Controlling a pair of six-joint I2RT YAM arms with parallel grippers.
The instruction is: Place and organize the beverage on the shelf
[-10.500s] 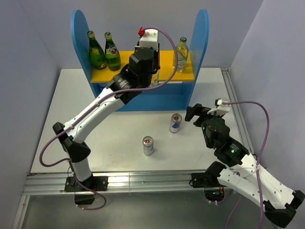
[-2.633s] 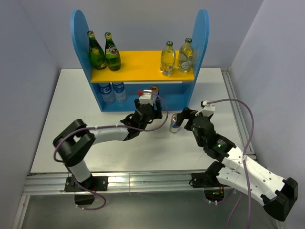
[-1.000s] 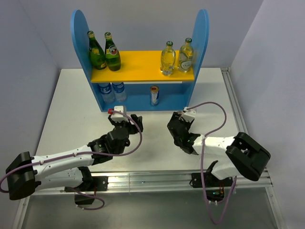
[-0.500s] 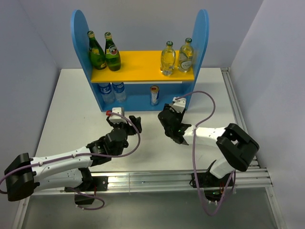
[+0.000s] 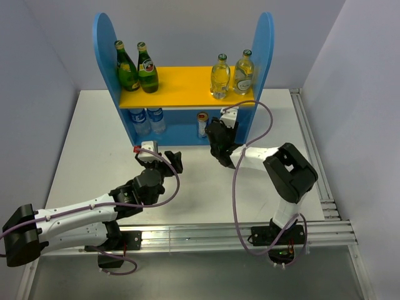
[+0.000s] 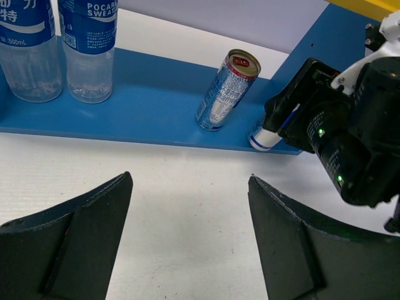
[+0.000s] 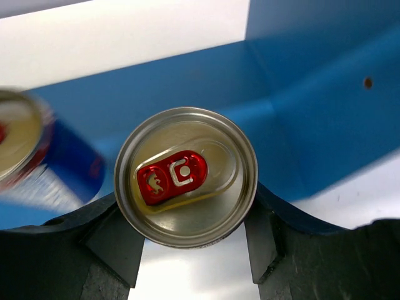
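Observation:
The shelf [image 5: 187, 87] holds two dark green bottles [image 5: 137, 67] and two clear green-capped bottles [image 5: 230, 76] on its yellow board. One slim can [image 5: 202, 120] [image 6: 228, 90] stands on the blue base [image 6: 125, 106]. My right gripper [image 5: 216, 135] [image 7: 185, 194] is shut on a second slim can [image 7: 185, 176] with a red tab. It holds that can at the base's front edge, just right of the standing can [image 7: 37, 150]. The held can's lower end [image 6: 265, 139] shows in the left wrist view. My left gripper [image 5: 167, 159] [image 6: 189, 177] is open over bare table in front of the shelf.
Two blue-labelled water bottles [image 5: 145, 120] [image 6: 56, 53] stand at the left of the lower tier. The blue right side panel [image 7: 312, 94] rises close to the held can. A metal rail [image 5: 306, 144] runs along the table's right edge.
My right gripper has carried its can forward and to the left, from the open table to the shelf's lower tier. The left arm has drawn back and down, its gripper now open.

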